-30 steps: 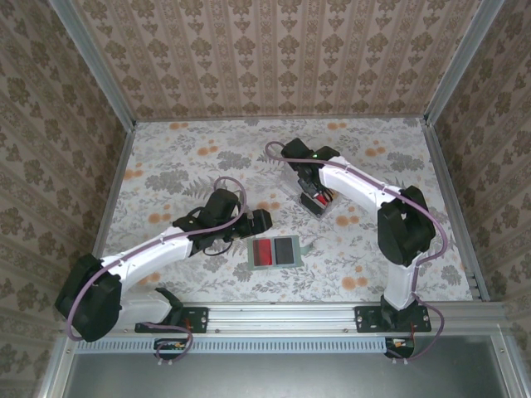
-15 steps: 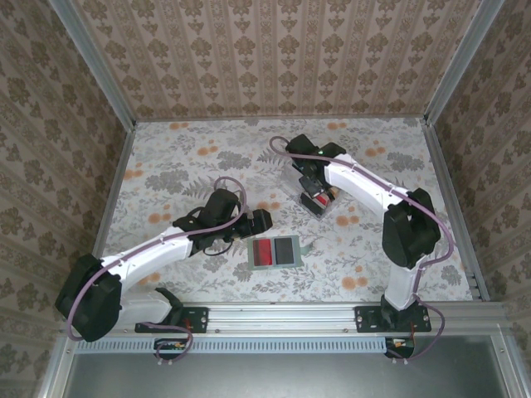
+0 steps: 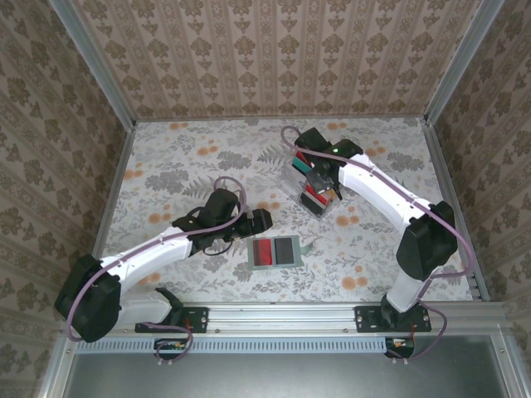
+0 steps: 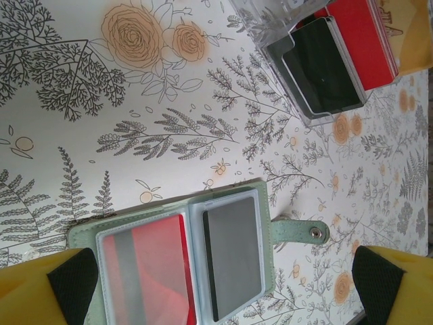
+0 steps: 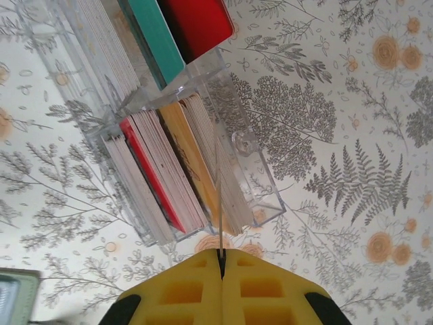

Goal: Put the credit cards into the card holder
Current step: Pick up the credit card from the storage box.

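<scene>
The card holder point(image 4: 267, 203) lies open on the table, a red credit card point(image 4: 145, 271) in its left pocket and a dark grey one point(image 4: 233, 254) in its right. My left gripper point(image 4: 223, 281) hangs open just over it, one finger on each side. In the top view the holder point(image 3: 253, 253) sits right of the left gripper point(image 3: 259, 220). My right gripper point(image 5: 222, 254) is shut on a thin pale card point(image 5: 218, 196), seen edge-on, above the clear rack. The right gripper point(image 3: 318, 170) hovers over that rack in the top view.
The clear plastic rack point(image 5: 254, 169) holds several upright cards, among them red, teal and beige ones. The same rack point(image 3: 315, 197) stands at mid-table, right of centre, and shows as the rack point(image 4: 270, 20) at the top of the left wrist view. Patterned walls close in the table.
The right gripper has risen and drifted to the back right over the rack with the thin card in its jaws. The left arm and the card holder have not moved.
</scene>
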Robot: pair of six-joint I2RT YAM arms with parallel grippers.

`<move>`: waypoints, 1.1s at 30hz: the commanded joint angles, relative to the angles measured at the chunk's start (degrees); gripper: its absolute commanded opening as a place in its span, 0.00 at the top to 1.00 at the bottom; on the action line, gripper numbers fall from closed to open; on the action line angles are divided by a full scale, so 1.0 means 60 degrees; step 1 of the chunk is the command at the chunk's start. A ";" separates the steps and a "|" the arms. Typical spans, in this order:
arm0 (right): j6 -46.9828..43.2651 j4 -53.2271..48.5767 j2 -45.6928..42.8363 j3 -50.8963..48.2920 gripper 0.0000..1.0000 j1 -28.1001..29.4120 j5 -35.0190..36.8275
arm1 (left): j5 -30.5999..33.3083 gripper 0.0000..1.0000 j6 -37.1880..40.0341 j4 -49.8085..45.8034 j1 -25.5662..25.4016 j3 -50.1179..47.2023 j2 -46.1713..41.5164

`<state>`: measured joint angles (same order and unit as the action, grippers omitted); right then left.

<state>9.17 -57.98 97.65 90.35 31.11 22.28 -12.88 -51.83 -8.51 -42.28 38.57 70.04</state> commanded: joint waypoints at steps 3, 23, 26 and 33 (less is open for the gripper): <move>0.1762 -0.0290 -0.1111 0.0022 0.96 -0.0044 -0.1091 | -0.0086 0.02 -0.0219 0.0096 0.0091 0.0252 -0.0393; 0.7946 0.0962 -0.2314 -0.2857 1.00 0.1115 -0.2178 | -0.0533 0.07 -0.0726 0.0506 0.0368 0.0124 -0.0454; 0.8314 0.1199 -0.2366 -0.2996 1.00 0.1245 -0.2351 | -0.0584 0.07 -0.0822 0.0639 0.0375 0.0049 -0.0460; 0.7804 0.3211 -0.2912 -0.3778 1.00 0.1259 -0.4251 | -0.1163 0.07 -0.0906 0.1224 0.0500 -0.0037 -0.0312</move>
<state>56.77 -45.78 82.70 70.17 38.52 3.64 -16.82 -56.07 -4.51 -40.29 38.65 67.77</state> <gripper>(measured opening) 0.056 0.933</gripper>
